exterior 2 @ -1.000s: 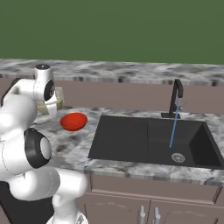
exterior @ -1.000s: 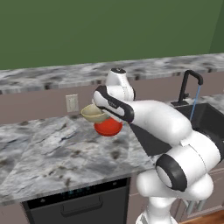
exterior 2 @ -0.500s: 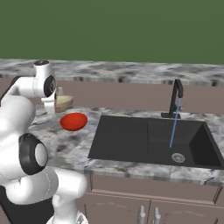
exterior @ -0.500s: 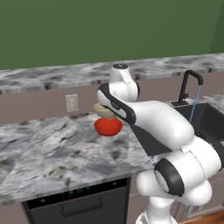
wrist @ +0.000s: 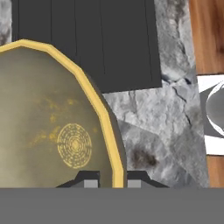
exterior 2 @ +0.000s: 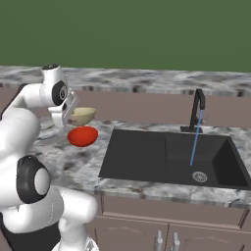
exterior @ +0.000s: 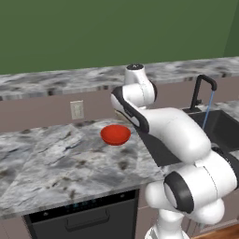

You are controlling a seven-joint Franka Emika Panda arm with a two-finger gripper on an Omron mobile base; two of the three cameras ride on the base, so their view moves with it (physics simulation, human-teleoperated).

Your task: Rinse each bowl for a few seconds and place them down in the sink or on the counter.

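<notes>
The gripper (wrist: 109, 180) was clamped on the rim of the tan bowl (exterior 2: 81, 115), one finger on each side of the yellow edge in the hand view, where the speckled inside with its ringed centre mark faced the camera. In the right base view the tan bowl hung in the air, tilted, above the table (exterior 2: 93, 164) and just past the red bowl (exterior 2: 82, 136) toward 12 o'clock. The red bowl sat upright on the table, well clear of the sink (exterior 2: 166, 157) at its 3 o'clock. A thin stream of water (exterior 2: 195, 142) ran from the faucet (exterior 2: 197, 109) into the sink, landing near the drain (exterior 2: 199, 176). In the left base view the red bowl lay on the marbled top just beside the arm (exterior: 163, 121).
</notes>
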